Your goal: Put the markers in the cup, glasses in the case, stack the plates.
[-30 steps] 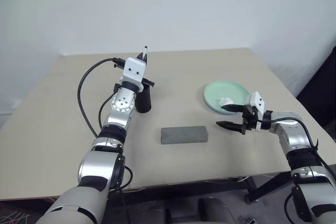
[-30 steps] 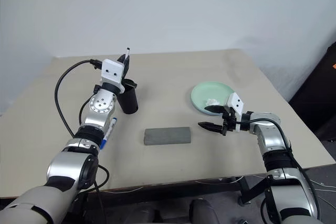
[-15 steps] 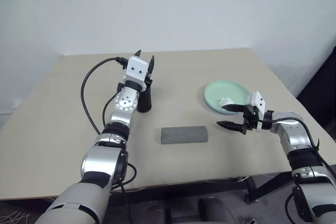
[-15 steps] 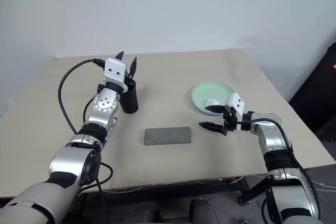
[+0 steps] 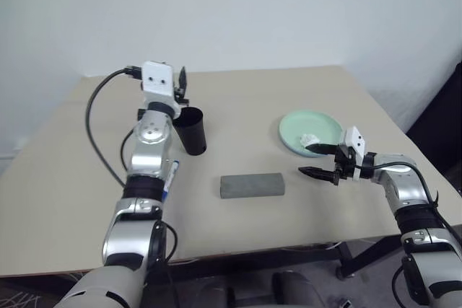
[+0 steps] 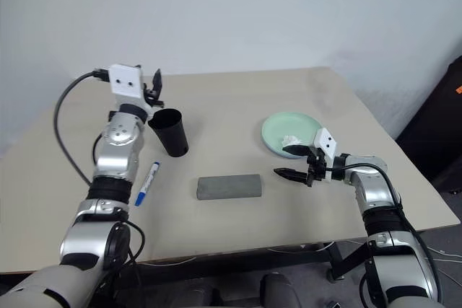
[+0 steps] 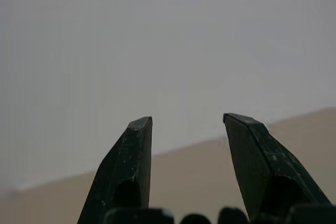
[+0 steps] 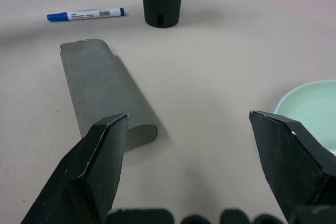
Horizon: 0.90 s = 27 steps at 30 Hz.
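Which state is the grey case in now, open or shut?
Shut. The case lies flat on the table as one closed block, lid down, no glasses showing.

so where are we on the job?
Plates look stacked: mint green plate over a blue rim, tissue on top. Case is closed; glasses unseen. Nothing in hand: left gripper open beside the cup, right gripper open. One marker left on the table.

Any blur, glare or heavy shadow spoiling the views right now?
Head views: even, soft light, no glare; the cup, marker and case cast only faint shadows on the table. Right wrist view: the case and marker read clearly, while the near fingers look soft and oversized. Left wrist view: hazy wall and table edge, little detail.
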Tool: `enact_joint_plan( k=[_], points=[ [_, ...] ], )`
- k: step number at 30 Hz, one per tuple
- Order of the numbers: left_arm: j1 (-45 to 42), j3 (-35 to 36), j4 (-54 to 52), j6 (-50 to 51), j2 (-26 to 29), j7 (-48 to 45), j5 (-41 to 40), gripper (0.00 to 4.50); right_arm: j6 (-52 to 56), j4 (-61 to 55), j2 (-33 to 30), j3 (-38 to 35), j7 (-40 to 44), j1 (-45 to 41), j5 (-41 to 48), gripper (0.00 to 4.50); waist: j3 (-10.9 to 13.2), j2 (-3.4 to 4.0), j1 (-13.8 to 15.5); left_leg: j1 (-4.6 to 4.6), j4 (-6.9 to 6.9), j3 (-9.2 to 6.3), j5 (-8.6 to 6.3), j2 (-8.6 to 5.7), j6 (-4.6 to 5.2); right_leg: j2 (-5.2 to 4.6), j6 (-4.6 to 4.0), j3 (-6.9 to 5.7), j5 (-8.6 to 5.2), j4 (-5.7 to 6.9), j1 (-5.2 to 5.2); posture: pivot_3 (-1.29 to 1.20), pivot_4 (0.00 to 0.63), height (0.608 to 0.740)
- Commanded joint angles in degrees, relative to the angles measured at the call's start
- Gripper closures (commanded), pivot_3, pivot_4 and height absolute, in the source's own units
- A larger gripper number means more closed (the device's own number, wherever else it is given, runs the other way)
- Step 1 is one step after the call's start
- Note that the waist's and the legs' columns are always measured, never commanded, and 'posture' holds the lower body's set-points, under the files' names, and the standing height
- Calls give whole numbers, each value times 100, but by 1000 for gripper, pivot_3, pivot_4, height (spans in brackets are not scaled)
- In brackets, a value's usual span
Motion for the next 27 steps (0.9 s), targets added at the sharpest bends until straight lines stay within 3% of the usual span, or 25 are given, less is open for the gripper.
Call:
enact_joint_plan(
  k=[1, 7, 13, 21, 27],
  points=[
    [222, 194, -1178, 1310, 208, 12, -142, 2280, -143, 5, -20, -77, 66, -114, 41, 509, 0, -1, 6, 1, 0, -2, 0, 0, 0, 0, 0, 0, 0, 0, 1, 0, 0, 740],
    [958, 59, -2446, 2557, 782, -1001, -500, 2280, -179, 74, 16, -54, 113, -164, 25, 509, 0, -1, 0, 1, 1, -3, 0, -1, -1, -1, -1, 0, -1, 1, 0, 0, 0, 740],
    [1402, -15, -2961, 3434, 1220, -1455, -609, 2280, -209, 109, -9, -34, 185, -193, -24, 509, 0, -1, 2, 3, 0, -2, 2, 2, -4, 1, -11, 0, -7, 2, -1, 0, 0, 740],
    [1757, -92, -3275, 4740, 1113, -1332, -649, 2280, -166, 80, -25, -39, 238, -224, -58, 509, 1, -2, 0, 7, 0, -4, 4, 2, -7, 0, -12, 3, -8, 3, -1, 0, 0, 740],
    [2201, -424, -3077, 5017, 940, -1146, -449, 2280, -135, 36, -18, -30, 225, -226, -61, 509, 1, -2, 1, 7, -2, -4, 4, 4, -8, 1, -13, 4, -9, 3, -2, 0, 0, 740]
  ],
)
